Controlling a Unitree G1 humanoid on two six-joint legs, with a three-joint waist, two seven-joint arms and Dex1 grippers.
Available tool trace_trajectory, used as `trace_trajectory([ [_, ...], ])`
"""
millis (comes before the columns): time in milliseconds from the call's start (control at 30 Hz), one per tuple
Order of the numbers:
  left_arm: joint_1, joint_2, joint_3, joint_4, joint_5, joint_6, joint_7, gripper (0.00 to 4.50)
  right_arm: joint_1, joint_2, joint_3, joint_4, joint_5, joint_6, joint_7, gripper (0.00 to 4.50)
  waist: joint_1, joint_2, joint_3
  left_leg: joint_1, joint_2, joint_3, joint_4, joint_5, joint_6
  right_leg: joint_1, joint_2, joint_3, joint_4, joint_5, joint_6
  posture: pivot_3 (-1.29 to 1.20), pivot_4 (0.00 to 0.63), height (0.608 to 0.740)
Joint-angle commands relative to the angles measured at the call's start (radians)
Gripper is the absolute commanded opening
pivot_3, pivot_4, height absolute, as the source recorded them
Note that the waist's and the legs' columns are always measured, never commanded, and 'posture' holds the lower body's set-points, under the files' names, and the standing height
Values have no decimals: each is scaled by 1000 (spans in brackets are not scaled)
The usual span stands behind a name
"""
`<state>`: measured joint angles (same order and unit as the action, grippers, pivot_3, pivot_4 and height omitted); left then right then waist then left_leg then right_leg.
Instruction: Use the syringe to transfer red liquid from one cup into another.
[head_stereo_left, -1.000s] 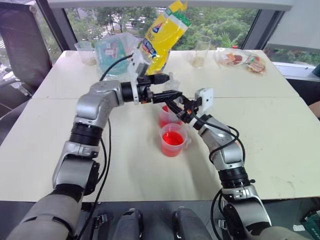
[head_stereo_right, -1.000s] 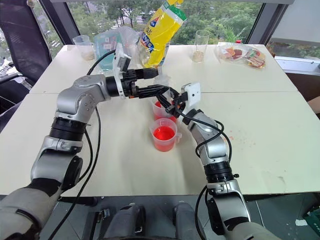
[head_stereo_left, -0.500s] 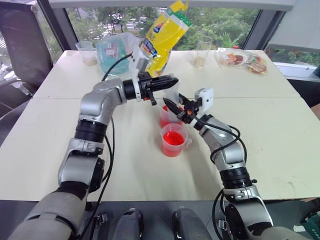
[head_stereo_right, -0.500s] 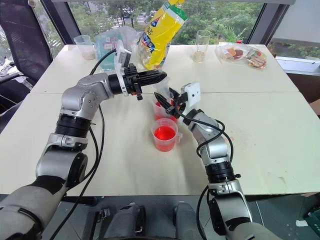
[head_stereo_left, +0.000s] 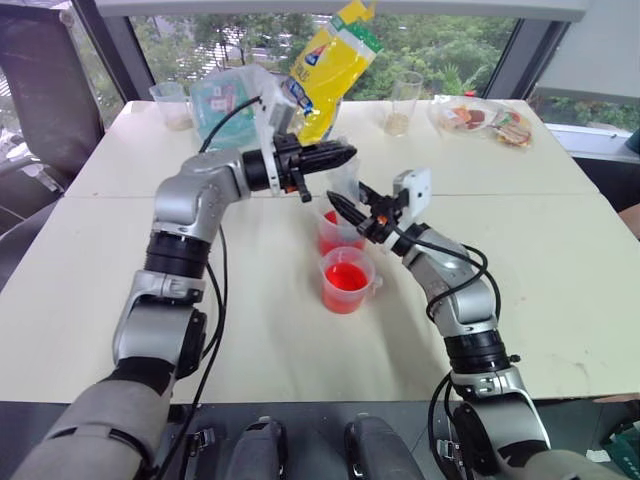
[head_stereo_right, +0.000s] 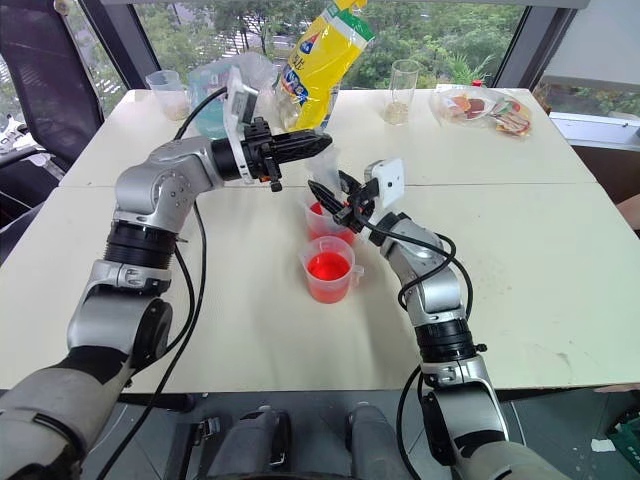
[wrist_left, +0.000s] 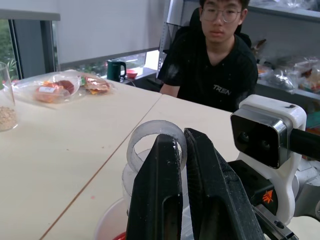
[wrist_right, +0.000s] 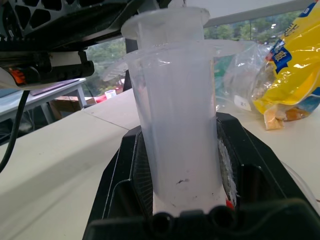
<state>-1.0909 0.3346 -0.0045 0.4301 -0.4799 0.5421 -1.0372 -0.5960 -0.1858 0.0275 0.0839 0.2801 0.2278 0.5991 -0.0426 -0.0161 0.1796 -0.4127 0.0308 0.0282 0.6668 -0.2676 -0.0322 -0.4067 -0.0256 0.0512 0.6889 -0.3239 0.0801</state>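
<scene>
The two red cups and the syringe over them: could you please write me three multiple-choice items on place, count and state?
1. Where is the syringe?
A. Flat on the table
B. Upright above the farther cup
C. Beside the yellow bag

2. How many cups on the table show red liquid?
A. One
B. Two
C. Four

3. How is the right tool?
A. Shut on the syringe barrel
B. Open, holding nothing
C. Shut on a cup handle

Answers:
1 B, it stands over the farther cup, behind the nearer cup.
2 B, only those two hold red liquid.
3 A, its fingers clamp the barrel, while the left tool is shut on the plunger's ring.
</scene>
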Motion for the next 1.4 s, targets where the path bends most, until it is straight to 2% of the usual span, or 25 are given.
trace_trajectory([
  [33,-88,34,75,-30,-15,-60,15,84,31,-5,38,11,-2,34,30,1371,0,0,0,0,0,0,0,0,0,0,0,0,0,0,0,0,150,740],
  [500,-126,53,86,11,-6,-92,11,84,37,-6,42,21,-4,40,37,1371,0,0,0,0,0,0,0,0,0,0,0,0,0,0,0,0,150,740],
  [900,-102,54,86,-16,-17,-68,11,84,11,-6,29,20,1,32,33,1371,-1,0,0,0,0,0,0,0,0,0,0,0,0,0,0,0,150,740],
  [1033,-77,52,89,-28,-39,-34,9,1554,-18,5,3,28,23,38,19,1371,-1,0,0,0,0,0,0,0,0,0,0,0,0,0,0,0,150,740],
  [1200,-10,73,89,-60,-35,4,14,4106,-62,10,-29,40,41,42,4,1371,-2,0,0,0,0,0,0,0,0,0,0,0,0,0,0,0,150,740],
  [1233,0,80,89,-73,-33,8,14,4468,-68,9,-34,41,44,44,2,1371,-2,0,0,0,0,0,0,0,0,0,0,0,0,0,0,0,150,740],
  [1400,51,120,91,-142,-41,35,9,4468,-112,5,-61,60,54,35,-5,1371,-2,0,0,0,0,0,0,0,0,-1,0,0,2,0,0,0,150,740],
])
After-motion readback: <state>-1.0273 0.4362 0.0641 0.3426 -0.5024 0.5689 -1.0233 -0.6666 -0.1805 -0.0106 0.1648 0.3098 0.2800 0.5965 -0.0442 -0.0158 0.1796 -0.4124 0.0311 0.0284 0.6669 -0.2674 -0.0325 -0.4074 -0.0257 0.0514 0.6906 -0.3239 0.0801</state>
